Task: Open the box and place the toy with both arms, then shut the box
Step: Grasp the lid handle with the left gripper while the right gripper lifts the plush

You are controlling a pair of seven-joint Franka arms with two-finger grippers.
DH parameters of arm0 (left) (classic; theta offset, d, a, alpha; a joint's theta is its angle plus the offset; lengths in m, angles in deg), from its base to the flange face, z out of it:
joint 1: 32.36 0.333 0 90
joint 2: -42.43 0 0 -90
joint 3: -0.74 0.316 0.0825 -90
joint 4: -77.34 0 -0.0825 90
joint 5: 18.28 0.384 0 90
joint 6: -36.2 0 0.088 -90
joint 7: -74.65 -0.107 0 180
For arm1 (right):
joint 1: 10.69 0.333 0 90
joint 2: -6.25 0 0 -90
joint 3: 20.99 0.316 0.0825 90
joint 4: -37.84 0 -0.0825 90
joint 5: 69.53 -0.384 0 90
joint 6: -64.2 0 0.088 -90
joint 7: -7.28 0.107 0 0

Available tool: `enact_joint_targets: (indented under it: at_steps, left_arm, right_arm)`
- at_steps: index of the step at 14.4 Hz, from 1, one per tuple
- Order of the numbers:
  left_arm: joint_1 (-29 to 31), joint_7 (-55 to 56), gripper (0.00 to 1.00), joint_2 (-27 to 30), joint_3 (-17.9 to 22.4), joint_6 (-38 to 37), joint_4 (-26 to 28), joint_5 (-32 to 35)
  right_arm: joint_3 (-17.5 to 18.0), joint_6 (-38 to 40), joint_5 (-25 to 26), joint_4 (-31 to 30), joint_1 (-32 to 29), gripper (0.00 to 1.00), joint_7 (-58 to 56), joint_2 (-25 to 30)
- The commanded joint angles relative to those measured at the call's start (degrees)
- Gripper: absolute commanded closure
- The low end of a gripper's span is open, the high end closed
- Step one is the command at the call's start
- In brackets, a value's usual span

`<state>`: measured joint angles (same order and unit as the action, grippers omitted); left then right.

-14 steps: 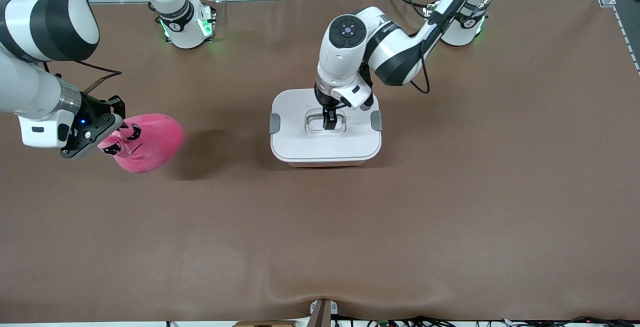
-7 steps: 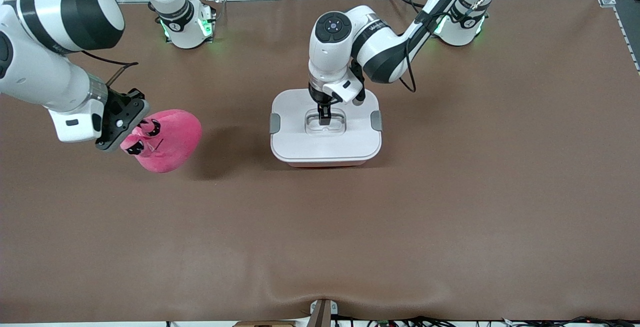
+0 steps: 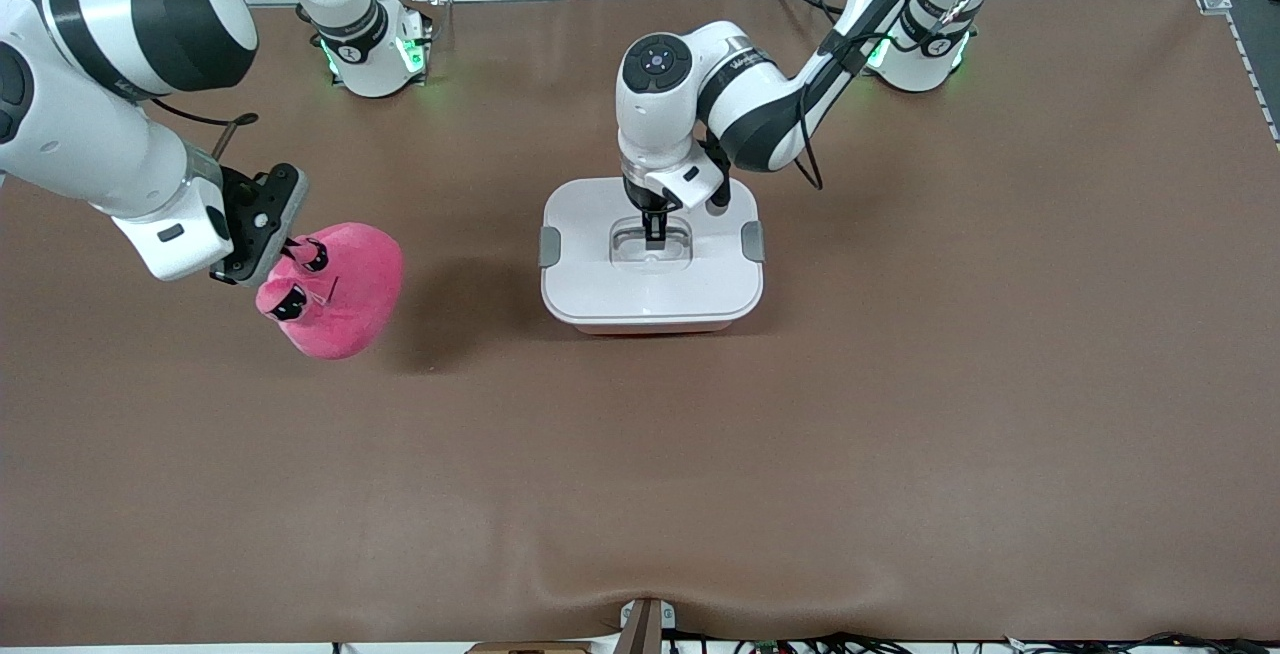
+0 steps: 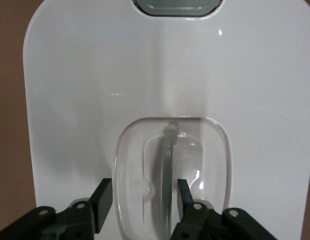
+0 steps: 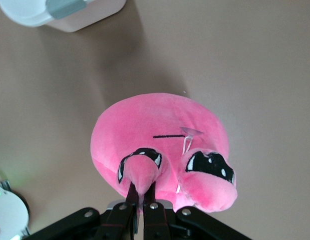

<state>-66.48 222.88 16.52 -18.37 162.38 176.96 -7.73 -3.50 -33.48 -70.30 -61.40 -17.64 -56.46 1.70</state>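
The box (image 3: 651, 269) is sitting on the brown tabletop (image 3: 900, 414), its white lid (image 4: 94, 100) on and the grey clips (image 3: 549, 246) showing at both ends. The left pincer (image 3: 654, 237) is reaching straight down into the recessed middle of the lid, and its fingers (image 4: 184, 196) are standing apart, one on each side of the clear handle (image 4: 168, 170), not yet pressing on it. A grey clip is lying straight ahead of that pincer at the lid's edge.

The toy (image 3: 335, 289), a bright pink plush, is hanging in the air over bare tabletop toward the right arm's end, with its shadow falling between it and the box. The right pincer (image 5: 141, 201) is clamped tight on one of the toy's small ears (image 5: 140, 175), so the round body is dangling below the fingers with the dark eye patches turned up toward the wrist. One corner of the box is showing well apart from that pincer.
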Motion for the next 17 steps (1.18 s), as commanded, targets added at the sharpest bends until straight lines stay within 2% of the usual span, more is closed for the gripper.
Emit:
enact_joint_targets:
  at_steps: [1, 2, 4, 5, 6, 14, 17]
  left_arm:
    - [0.19, 0.04, 0.56, 0.68, 0.21, 0.46, 0.31, 1.31]
    - [0.37, 0.04, 0.58, 0.86, 0.21, 0.46, 0.14, 1.31]
    - [0.46, -0.57, 0.69, 1.03, 0.21, 0.38, -0.04, 1.31]
    - [0.46, -0.58, 0.89, 1.03, 0.21, 0.38, -0.04, 1.23]
    - [0.55, -0.49, 1.00, 1.12, 0.21, 0.38, -0.04, 1.14]
    - [0.98, -3.11, 1.00, 2.88, 0.56, -0.32, -1.35, 1.05]
    - [1.25, -3.12, 1.00, 3.93, 0.56, -1.81, -2.94, 0.53]
  right_arm:
    - [1.41, -0.49, -0.20, 0.09, -2.19, 1.00, -6.38, 1.03]
    - [1.41, -1.01, -0.37, 0.09, -2.28, 1.00, -8.57, 0.95]
    - [1.50, -1.28, -0.38, 0.09, -2.28, 1.00, -11.57, 0.95]
    - [1.67, -1.20, -0.46, 0.09, -2.19, 1.00, -12.63, 1.03]
    - [2.46, -1.11, -0.38, 0.09, -2.28, 1.00, -14.12, 1.03]
    - [5.45, -4.44, -0.46, 0.01, -2.28, 1.00, -21.24, 0.95]
    - [7.99, -4.62, 2.95, 1.32, -2.36, 1.00, -23.18, 0.95]
